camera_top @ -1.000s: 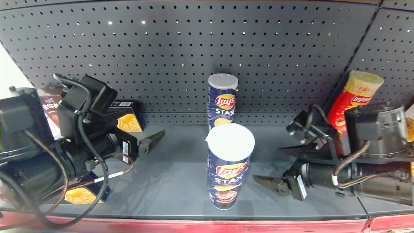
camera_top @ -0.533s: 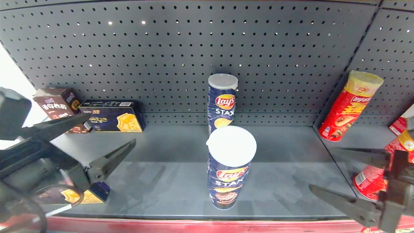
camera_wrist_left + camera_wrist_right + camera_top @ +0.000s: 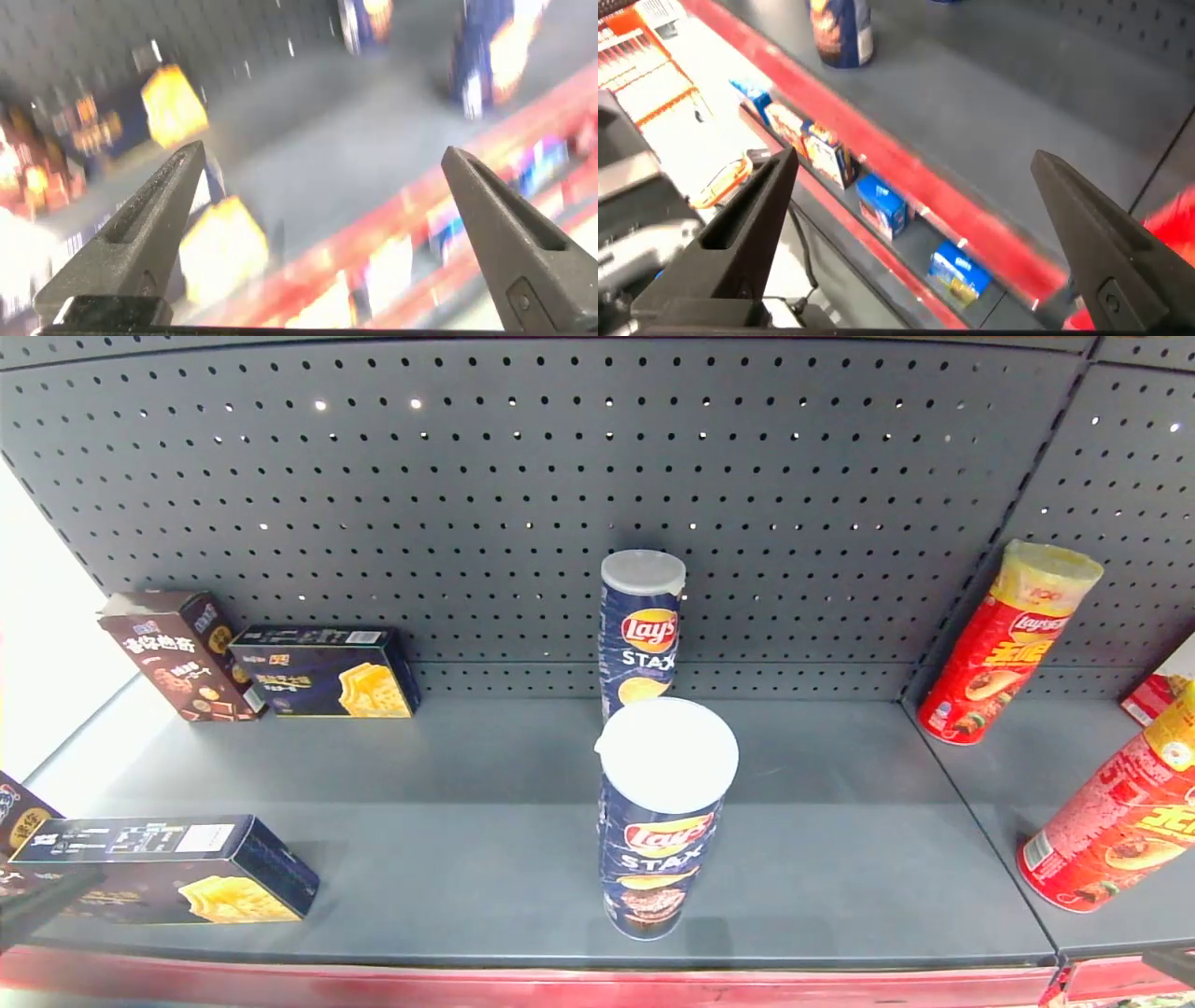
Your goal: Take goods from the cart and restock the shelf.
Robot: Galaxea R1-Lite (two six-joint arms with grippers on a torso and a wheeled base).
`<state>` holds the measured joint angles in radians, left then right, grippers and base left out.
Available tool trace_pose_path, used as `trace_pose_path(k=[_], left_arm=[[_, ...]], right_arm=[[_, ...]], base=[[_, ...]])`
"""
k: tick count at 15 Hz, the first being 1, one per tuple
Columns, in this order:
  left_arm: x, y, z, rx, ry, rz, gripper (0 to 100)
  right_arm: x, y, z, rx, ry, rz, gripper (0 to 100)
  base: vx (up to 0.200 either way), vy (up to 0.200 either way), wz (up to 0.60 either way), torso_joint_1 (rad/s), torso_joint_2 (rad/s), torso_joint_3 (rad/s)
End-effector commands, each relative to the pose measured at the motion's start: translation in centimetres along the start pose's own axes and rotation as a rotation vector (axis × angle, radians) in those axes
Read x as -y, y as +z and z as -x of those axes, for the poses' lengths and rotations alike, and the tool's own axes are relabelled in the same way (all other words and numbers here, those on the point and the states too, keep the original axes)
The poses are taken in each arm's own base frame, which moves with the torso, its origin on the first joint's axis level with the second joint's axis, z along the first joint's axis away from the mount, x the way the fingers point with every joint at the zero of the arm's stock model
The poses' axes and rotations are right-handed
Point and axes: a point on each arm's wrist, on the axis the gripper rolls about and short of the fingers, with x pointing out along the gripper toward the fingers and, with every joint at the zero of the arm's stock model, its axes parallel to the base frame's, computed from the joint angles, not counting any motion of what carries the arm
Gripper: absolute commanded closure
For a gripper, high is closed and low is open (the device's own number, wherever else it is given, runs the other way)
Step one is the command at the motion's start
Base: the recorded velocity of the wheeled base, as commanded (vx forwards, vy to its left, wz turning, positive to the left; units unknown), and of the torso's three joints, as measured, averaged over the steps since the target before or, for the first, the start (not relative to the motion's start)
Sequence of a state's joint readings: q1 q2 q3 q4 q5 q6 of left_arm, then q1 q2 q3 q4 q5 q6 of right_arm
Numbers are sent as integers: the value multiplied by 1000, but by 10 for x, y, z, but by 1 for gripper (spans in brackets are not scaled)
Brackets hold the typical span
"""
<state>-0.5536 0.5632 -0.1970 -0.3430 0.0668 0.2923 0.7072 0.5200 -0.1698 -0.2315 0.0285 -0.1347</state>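
Standing upright, the front blue can (image 3: 661, 826) points lid-up.

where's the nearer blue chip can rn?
Head view, centre: the dark-blue chip can with white lid stands upright near the front edge of the grey metal shelf, before a matching can.
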Motion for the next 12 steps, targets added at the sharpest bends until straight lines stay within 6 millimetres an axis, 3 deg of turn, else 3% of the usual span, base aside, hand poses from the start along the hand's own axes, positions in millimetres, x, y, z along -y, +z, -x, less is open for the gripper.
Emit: trace_pose_path(k=[1,4,5,9,12], left_arm=[[7,-36,51,15,5,-27,0],[19,-73,75,-94,26,-44,0],[19,-74,75,-98,28,-44,0],[26,-72,73,-187,213,-27,0],[26,-72,73,-188,223,-28,0]], right_arm=[[-5,-32,17,45,-16,-7,0],[-8,-59,21,-67,-93,-58,0],[-8,-59,21,-70,-95,-60,0],[-7,-65,19,-218,-497,-197,0],[-14,-65,28,-94,-663,-188,0]], base=[[0,0,0,0,0,0],[0,0,0,0,0,0],[0,0,0,0,0,0],[0,0,0,0,0,0],[0,0,0,0,0,0]])
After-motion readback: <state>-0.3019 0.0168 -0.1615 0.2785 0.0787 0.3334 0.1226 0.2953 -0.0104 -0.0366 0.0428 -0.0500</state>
